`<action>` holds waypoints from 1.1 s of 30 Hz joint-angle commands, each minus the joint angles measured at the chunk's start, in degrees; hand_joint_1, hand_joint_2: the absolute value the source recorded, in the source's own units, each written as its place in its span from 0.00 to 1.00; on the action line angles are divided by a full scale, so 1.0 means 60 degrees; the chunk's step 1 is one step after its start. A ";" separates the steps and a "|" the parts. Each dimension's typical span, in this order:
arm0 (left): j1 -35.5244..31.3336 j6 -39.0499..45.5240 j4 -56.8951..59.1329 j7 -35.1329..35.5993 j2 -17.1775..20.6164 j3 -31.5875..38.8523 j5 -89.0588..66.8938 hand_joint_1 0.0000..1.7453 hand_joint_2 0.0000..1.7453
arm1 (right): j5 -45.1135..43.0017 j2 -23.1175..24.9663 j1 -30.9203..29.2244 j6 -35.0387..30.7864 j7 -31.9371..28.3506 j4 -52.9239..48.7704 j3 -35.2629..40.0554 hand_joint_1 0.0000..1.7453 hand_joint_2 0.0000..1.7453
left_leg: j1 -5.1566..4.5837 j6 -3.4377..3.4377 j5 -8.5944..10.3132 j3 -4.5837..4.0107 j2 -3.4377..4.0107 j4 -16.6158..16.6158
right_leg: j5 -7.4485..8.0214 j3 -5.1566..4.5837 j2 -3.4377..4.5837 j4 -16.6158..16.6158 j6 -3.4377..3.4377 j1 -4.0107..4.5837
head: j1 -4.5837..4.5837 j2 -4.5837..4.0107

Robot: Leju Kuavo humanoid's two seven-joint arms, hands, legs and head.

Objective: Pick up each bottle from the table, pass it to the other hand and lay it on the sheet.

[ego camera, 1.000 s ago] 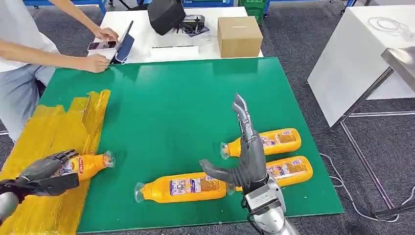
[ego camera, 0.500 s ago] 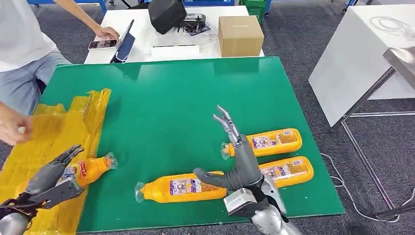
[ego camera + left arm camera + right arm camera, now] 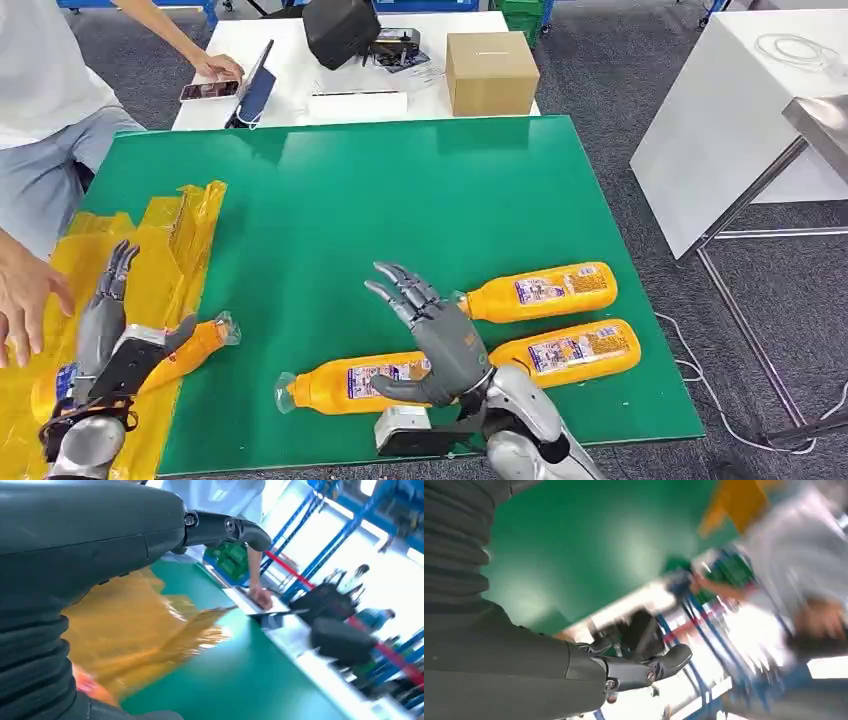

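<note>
Grey left hand (image 3: 110, 335): fingers spread, empty, raised over the bottle on the sheet (image 3: 185, 348).
Right hand (image 3: 440, 340): fingers apart, holding nothing, above the nearest bottle (image 3: 350, 382).
Sheet (image 3: 150, 250): yellow, crinkled, on the left of the green table (image 3: 400, 200).
Other bottles: one (image 3: 545, 290) and another (image 3: 575, 350) lie on the green, right.
Person's hand (image 3: 25, 295): over the sheet's left edge.

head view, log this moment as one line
left hand: open above sheet | right hand: open over table | sheet bottle: placed | person's hand: on sheet
</note>
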 commanded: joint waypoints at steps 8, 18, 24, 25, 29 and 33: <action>-0.0148 -0.0894 -0.0710 -0.0469 -0.1635 -0.0765 0.1395 0.00 1.00 | 0.0768 -0.0713 -0.1973 0.1001 0.1047 0.4230 0.2729 0.00 1.00 | 0.0000 0.0005 -0.0002 0.0015 -0.0002 -0.0006 | -0.0002 0.0020 -0.0009 -0.0012 -0.0002 0.0001 | 0.0000 0.0000; -0.0137 -0.0908 -0.0639 -0.0459 -0.1664 -0.0869 0.1468 0.00 1.00 | 0.0883 -0.0799 -0.1961 0.0986 0.1250 0.4245 0.2848 0.00 1.00 | 0.0004 0.0007 -0.0010 0.0028 0.0006 -0.0003 | -0.0007 0.0035 -0.0009 -0.0014 -0.0007 0.0007 | 0.0000 0.0000; -0.0045 -0.0836 -0.0687 -0.0457 -0.1712 -0.1000 0.1440 0.00 1.00 | 0.1302 -0.0798 -0.1880 0.0642 0.1795 0.4194 0.2817 0.00 1.00 | 0.0003 0.0010 -0.0007 0.0028 -0.0002 -0.0005 | -0.0005 0.0038 -0.0017 -0.0019 -0.0004 0.0006 | 0.0000 0.0000; -0.0021 -0.0821 -0.0698 -0.0460 -0.1722 -0.1011 0.1435 0.00 1.00 | 0.1425 -0.0760 -0.1870 0.0561 0.1927 0.4202 0.2794 0.00 1.00 | 0.0002 0.0008 -0.0006 0.0023 0.0000 -0.0004 | -0.0005 0.0031 -0.0014 -0.0016 -0.0003 0.0005 | -0.0004 0.0000; 0.0035 -0.0821 -0.0716 -0.0427 -0.1748 -0.1065 0.1444 0.00 1.00 | 0.1801 -0.0599 -0.1875 0.0431 0.2376 0.4410 0.2634 0.00 1.00 | -0.0002 0.0006 -0.0002 0.0014 0.0001 -0.0005 | -0.0003 0.0019 -0.0009 -0.0010 -0.0003 -0.0001 | 0.0000 0.0000; 0.0091 -0.0823 -0.0744 -0.0381 -0.1801 -0.1158 0.1437 0.00 1.00 | 0.2133 -0.0359 -0.1966 0.0464 0.2820 0.4903 0.2394 0.00 1.00 | 0.0003 0.0005 -0.0007 0.0027 0.0005 -0.0005 | -0.0005 0.0034 -0.0010 -0.0016 -0.0007 0.0006 | 0.0000 0.0000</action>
